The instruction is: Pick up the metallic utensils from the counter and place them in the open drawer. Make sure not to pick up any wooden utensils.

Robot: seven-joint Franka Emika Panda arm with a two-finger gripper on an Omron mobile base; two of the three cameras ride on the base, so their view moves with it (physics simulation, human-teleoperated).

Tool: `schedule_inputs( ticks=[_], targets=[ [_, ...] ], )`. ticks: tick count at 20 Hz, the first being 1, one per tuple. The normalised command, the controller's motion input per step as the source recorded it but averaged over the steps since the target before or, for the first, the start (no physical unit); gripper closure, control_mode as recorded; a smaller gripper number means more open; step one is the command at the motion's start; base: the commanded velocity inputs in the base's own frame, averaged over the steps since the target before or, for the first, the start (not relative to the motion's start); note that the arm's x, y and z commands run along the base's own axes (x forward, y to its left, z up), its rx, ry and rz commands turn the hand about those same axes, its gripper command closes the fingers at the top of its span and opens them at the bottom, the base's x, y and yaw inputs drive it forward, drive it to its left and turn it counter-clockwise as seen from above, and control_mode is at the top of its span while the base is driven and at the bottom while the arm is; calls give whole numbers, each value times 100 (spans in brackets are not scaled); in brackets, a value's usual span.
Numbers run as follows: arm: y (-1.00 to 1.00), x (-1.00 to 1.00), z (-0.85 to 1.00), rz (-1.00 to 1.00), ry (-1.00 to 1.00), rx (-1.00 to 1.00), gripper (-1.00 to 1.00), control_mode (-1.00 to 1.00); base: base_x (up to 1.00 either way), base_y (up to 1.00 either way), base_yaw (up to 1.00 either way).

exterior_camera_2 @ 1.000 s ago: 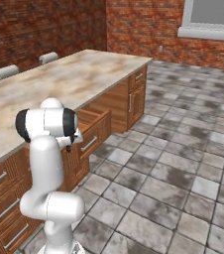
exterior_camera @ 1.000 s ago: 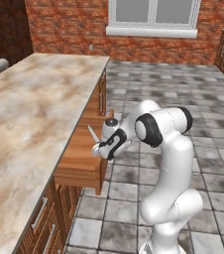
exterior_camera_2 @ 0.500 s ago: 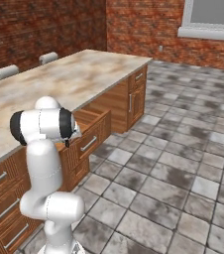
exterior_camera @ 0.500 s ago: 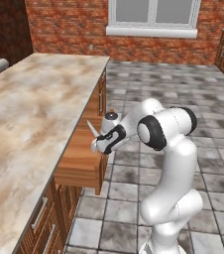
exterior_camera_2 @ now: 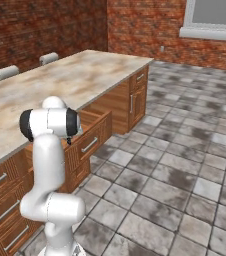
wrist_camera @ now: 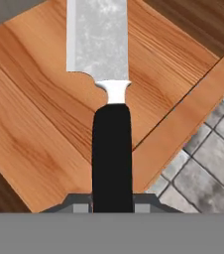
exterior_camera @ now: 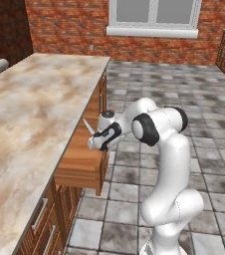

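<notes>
My gripper point(exterior_camera: 97, 142) is shut on the black handle of a knife point(wrist_camera: 112, 149), one of the metallic utensils. Its silver blade point(exterior_camera: 88, 127) points up and toward the counter point(exterior_camera: 30, 114). The hand view looks along the knife onto the orange-brown floor of the open drawer point(wrist_camera: 34, 124), whose wall runs diagonally at the right. The drawer point(exterior_camera: 79, 167) juts out from under the marbled counter point(exterior_camera_2: 70, 80), directly below the knife. My dark fingertips point(wrist_camera: 77, 202) flank the handle. The wooden utensils are out of view.
Grey tiled floor point(exterior_camera: 199, 149) lies to the right of the island. Narrow drawers with metal bar handles point(exterior_camera: 41, 221) sit below the counter near me. Grey cylinders point(exterior_camera_2: 6, 73) stand at the counter's far edge. My white arm point(exterior_camera_2: 50, 125) stands in front of the drawer front point(exterior_camera_2: 92, 139).
The gripper with the knife has moved a little left, from beside the drawer's front to over the drawer. The grip on the handle is unchanged.
</notes>
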Motion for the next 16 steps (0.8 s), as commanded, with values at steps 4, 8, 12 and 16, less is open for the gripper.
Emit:
schedule_inputs(
  ticks=[4, 8, 12, 16],
  targets=[
    [29, 41, -10, 2, 8, 0, 100, -100, 0, 0, 0],
    [-6, 2, -36, 0, 15, 0, 100, -100, 0, 0, 0],
    [-20, 0, -41, 0, 14, 0, 100, -100, 0, 0, 0],
    [-19, 0, -39, 0, 14, 0, 100, -100, 0, 0, 0]
  ],
)
